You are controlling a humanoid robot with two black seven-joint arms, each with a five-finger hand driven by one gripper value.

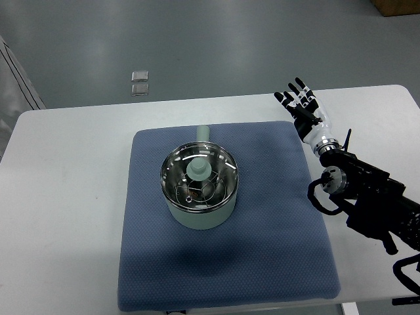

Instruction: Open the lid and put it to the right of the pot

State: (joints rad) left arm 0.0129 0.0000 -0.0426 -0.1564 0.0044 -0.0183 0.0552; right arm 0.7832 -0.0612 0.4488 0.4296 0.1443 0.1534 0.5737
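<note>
- Step in hand: approach; the lid [199, 172] is seated on the pot [200, 197], not yet grasped.
- Pot location: centre of the blue mat [223, 262] on the white counter [65, 170], handle pointing away from the robot.
- Right hand [303, 105]: fingers spread, holding nothing, well right of the pot, over the mat's far right corner.
- Left hand: not visible.
- Next move, by judgement: bring the right hand over the lid knob [199, 169], close on it, lift clear.

One pot [200, 216], one lid [199, 180], one mat [275, 216], one robot hand [303, 108].
</note>
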